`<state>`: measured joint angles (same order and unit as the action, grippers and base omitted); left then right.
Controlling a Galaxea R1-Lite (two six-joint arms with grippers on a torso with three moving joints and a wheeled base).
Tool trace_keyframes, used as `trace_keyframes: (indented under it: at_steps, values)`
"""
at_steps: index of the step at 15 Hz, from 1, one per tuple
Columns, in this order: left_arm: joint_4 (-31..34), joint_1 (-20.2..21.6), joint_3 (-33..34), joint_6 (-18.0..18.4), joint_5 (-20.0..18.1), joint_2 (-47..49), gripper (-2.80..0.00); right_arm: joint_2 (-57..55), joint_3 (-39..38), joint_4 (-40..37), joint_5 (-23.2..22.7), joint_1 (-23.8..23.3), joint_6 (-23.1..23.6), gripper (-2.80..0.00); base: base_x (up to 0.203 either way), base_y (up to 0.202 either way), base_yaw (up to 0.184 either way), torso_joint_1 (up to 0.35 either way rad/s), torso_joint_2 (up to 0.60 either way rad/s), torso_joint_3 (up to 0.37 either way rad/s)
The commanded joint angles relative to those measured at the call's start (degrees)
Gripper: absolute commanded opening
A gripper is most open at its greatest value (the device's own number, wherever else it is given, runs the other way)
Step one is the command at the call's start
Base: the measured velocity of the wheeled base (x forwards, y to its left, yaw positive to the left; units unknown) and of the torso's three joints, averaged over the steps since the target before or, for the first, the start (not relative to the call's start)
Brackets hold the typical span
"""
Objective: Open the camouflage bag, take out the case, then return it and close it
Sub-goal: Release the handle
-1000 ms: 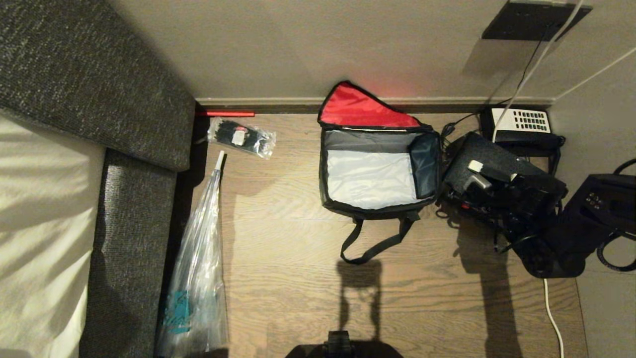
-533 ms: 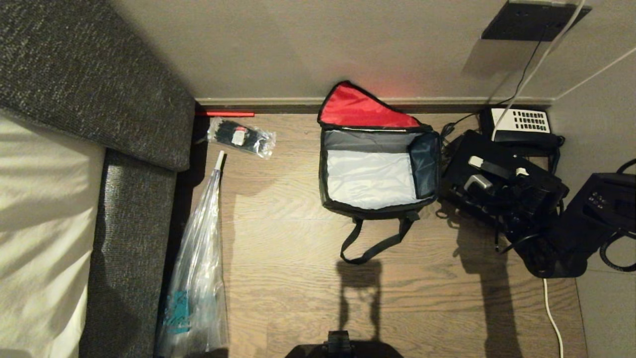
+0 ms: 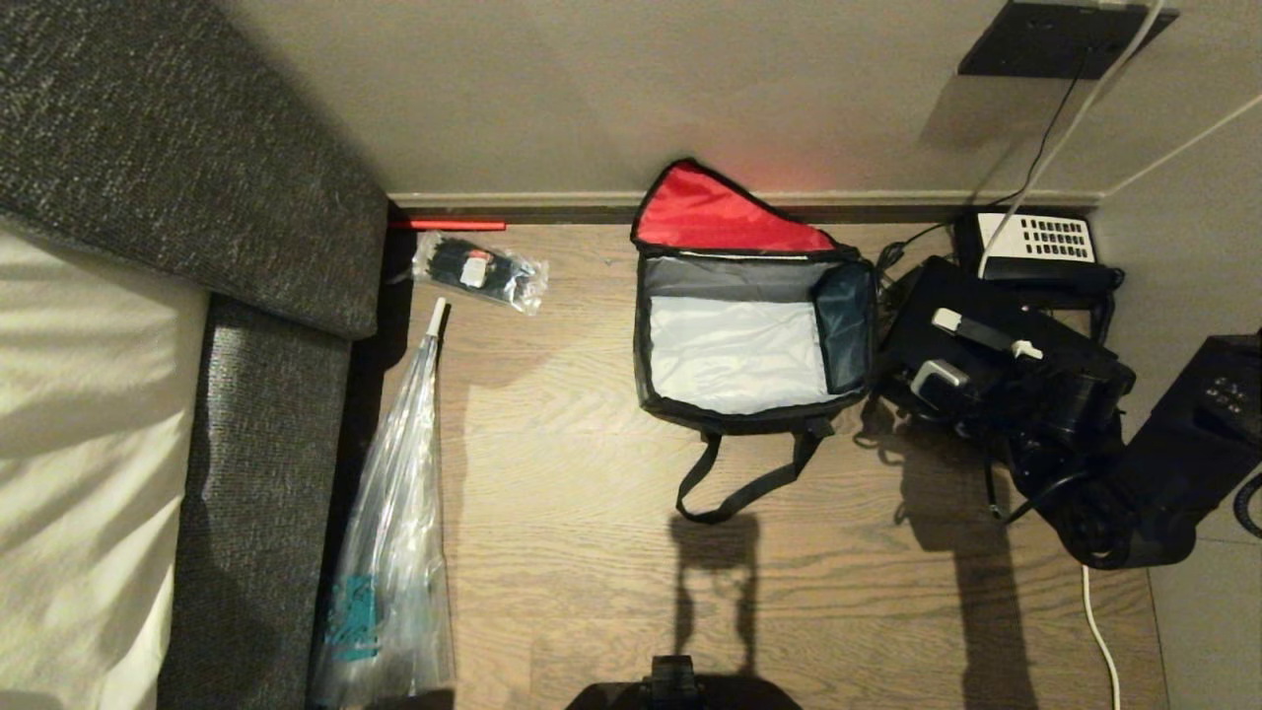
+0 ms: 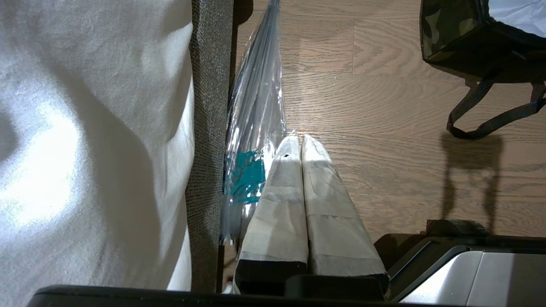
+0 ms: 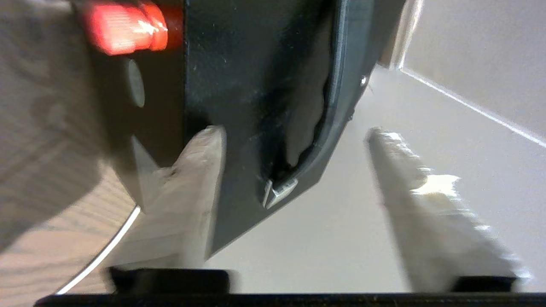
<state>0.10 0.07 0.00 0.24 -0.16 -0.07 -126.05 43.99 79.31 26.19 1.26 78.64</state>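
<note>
Camo bag [image 3: 751, 335] sits open on the wood floor [image 3: 592, 473] by the wall, red lid lining flipped up w/ pale grey inside showing, black strap handle trailing toward the robot. Black glossy case [image 3: 986, 325] lies just right of the bag, next to the phone [image 3: 1035, 242]; pale clasps on top. Right gripper [image 5: 294, 140] is at the case's edge, fingers spread apart, one finger [image 5: 204, 153] touching the black surface. Left gripper [image 4: 300, 145] hangs near the clear plastic umbrella [image 4: 256, 106], fingers pressed together.
</note>
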Motion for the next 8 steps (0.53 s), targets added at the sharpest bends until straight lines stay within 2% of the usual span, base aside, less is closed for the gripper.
trace_keyframes:
  at_steps: [1,6,8]
  values:
    - [-0.01,0.01,0.09,0.02,-0.02,0.07,-2.80,6.37,-1.47,-0.64,0.40,0.64,0.04,-2.80,0.000,0.000,0.000,0.000,0.00,0.000]
    - [-0.01,0.01,0.14,0.02,-0.02,0.07,-2.80,19.47,-5.30,-6.28,0.79,1.13,-4.44,-2.80,0.000,0.000,0.000,0.000,0.00,0.000]
    - [-0.01,0.01,0.09,0.02,-0.02,0.07,-2.80,23.63,-8.57,-7.18,1.01,1.10,-9.58,-2.80,0.000,0.000,0.000,0.000,0.00,0.000]
